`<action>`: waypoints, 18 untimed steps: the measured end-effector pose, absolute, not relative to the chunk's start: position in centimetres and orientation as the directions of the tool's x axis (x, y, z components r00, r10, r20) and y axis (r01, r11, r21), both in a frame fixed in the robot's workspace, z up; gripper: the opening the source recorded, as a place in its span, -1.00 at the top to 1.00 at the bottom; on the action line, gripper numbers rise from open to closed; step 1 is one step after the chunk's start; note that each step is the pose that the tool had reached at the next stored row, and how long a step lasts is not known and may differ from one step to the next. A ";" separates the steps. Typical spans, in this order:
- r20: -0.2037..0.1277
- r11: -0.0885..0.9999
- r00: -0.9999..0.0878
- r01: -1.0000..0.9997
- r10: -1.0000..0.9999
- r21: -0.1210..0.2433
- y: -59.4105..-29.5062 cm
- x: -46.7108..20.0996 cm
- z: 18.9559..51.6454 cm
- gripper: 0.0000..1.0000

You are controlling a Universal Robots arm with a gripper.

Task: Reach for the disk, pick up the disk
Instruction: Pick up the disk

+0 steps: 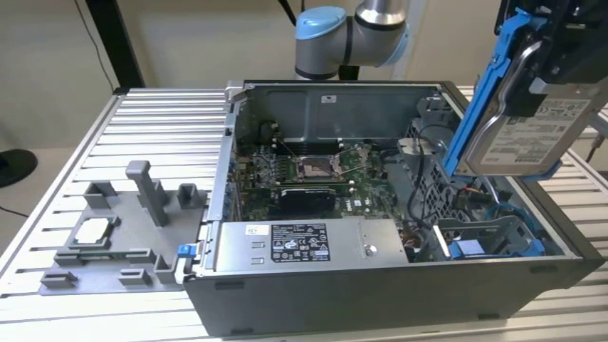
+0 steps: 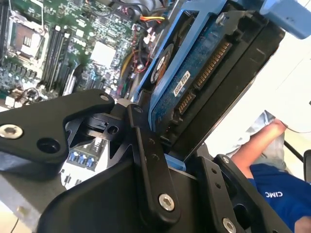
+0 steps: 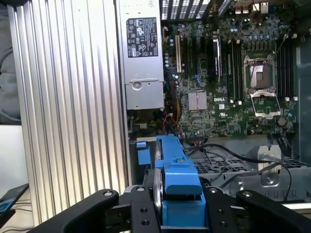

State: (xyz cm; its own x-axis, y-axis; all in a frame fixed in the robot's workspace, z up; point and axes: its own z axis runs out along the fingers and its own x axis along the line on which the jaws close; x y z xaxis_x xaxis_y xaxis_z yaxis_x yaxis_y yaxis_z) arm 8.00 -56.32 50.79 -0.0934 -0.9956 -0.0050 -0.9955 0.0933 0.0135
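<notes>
The claw (image 3: 177, 213) grips the disk (image 1: 532, 117). It hangs at 2 o'clock above the open computer case (image 1: 380, 299).

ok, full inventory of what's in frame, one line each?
disk: 1, silver-grey in blue bracket, held upright above the case at the exterior view's right
computer case: 1, grey, open, on the table
motherboard: 1, green, inside the case
power supply: 1, grey with black label, at the case's near edge
fixture plate: 1, grey, exterior view's left of the case
table: 1, ribbed aluminium
person's arm: 1, second wrist view
tool: 1, black, shut on the disk
</notes>
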 end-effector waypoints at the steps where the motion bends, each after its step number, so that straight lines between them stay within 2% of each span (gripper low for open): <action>1: -0.005 0.093 -0.093 -0.996 -0.996 0.013 -56.5 8.0 50.8 1.00; 18: -0.005 0.093 -0.093 -0.996 -0.996 0.014 -57.3 8.0 50.7 1.00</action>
State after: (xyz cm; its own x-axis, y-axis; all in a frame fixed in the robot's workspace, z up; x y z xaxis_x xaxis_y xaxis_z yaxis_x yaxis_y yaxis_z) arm 8.01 -57.26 50.71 -0.0933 -0.9956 -0.0050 -0.9956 0.0932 0.0135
